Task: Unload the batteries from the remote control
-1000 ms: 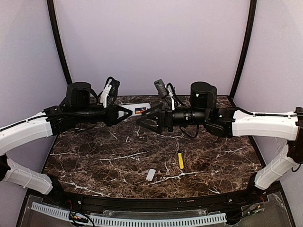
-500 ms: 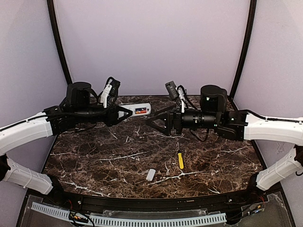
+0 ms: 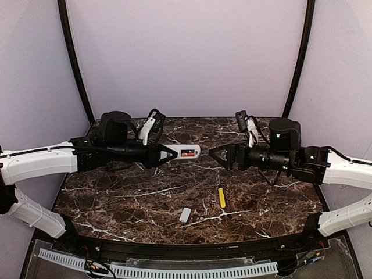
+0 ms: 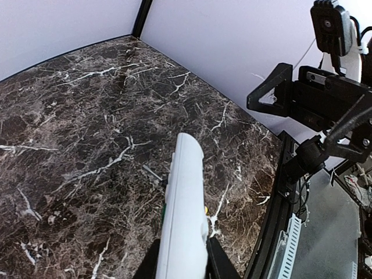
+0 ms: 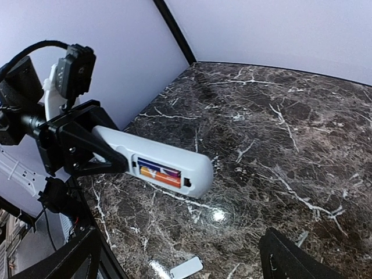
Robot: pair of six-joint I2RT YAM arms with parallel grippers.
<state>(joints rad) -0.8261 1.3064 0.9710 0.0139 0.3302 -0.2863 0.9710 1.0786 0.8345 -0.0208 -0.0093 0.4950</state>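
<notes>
My left gripper (image 3: 167, 154) is shut on the white remote control (image 3: 183, 153) and holds it level above the table, its free end pointing right. The right wrist view shows its open battery recess with the reddish-orange batteries (image 5: 160, 172) inside. The left wrist view shows the remote (image 4: 183, 216) between my dark fingers (image 4: 218, 263). My right gripper (image 3: 216, 157) is open and empty, a short way right of the remote's end and facing it. Its fingers (image 5: 290, 258) frame the bottom of its wrist view.
A yellow-handled tool with a thin grey shaft lies on the marble table (image 3: 128, 197) below the right gripper. A small white cover piece (image 3: 185, 214) lies near the front edge; it also shows in the right wrist view (image 5: 186, 268).
My left gripper has carried the remote to the right and a little lower. My right gripper has drawn back to the right, away from the remote.
</notes>
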